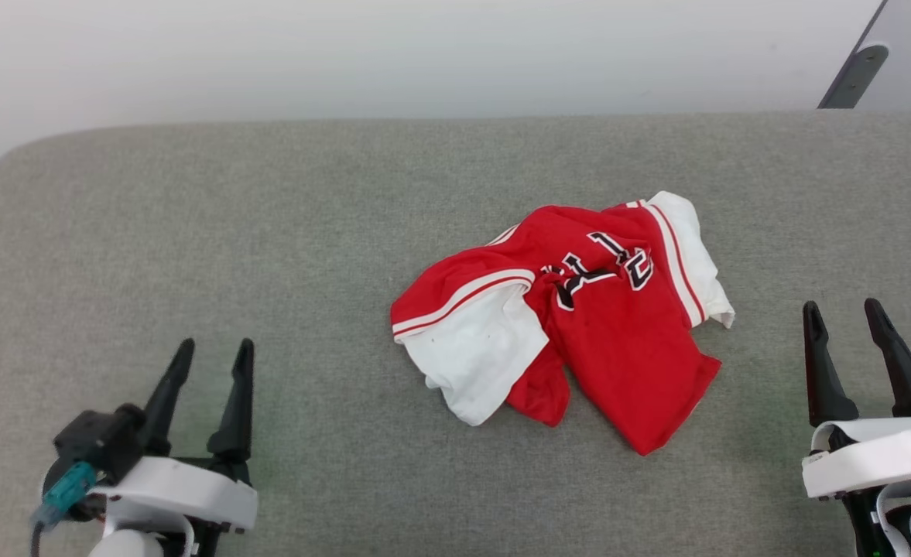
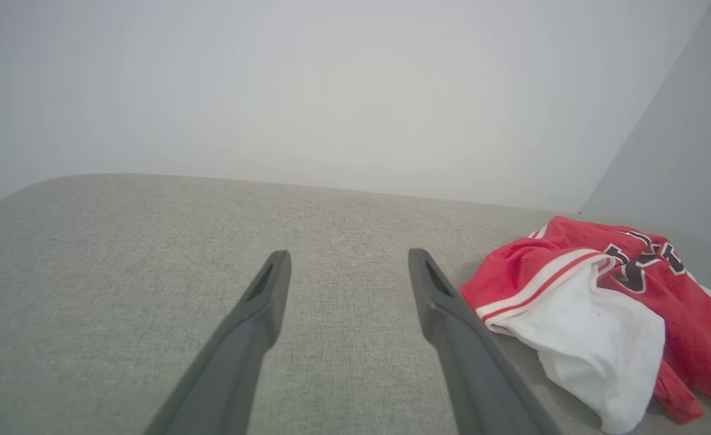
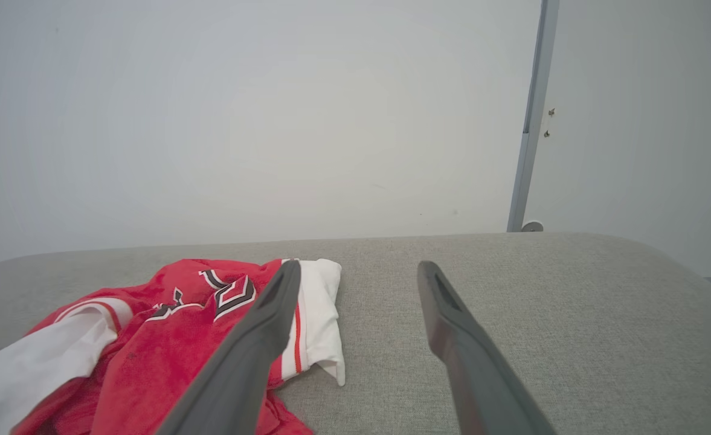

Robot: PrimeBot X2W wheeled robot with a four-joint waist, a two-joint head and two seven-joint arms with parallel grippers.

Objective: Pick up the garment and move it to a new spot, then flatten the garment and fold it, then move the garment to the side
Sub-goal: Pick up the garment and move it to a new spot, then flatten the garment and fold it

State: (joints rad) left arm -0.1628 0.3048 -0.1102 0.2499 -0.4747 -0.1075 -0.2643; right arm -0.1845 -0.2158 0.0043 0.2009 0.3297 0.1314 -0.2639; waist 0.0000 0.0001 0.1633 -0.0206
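The garment (image 1: 579, 309) lies crumpled near the middle of the grey padded surface (image 1: 269, 232), red with white sleeves and black lettering partly folded under. My left gripper (image 1: 215, 352) stands open at the lower left, well to the left of the garment, with nothing between its fingers. At the lower right my right gripper (image 1: 842, 313) is open too, a short way right of the garment's white sleeve. In the left wrist view the garment (image 2: 597, 302) lies to the right of the left gripper (image 2: 349, 260). In the right wrist view the garment (image 3: 168, 326) lies left of the right gripper (image 3: 358, 272).
A white wall (image 1: 424, 54) rises behind the surface's far edge. A grey post with a round foot (image 3: 530, 151) stands at the back right. The surface's left corners are rounded, and bare fabric stretches all around the garment.
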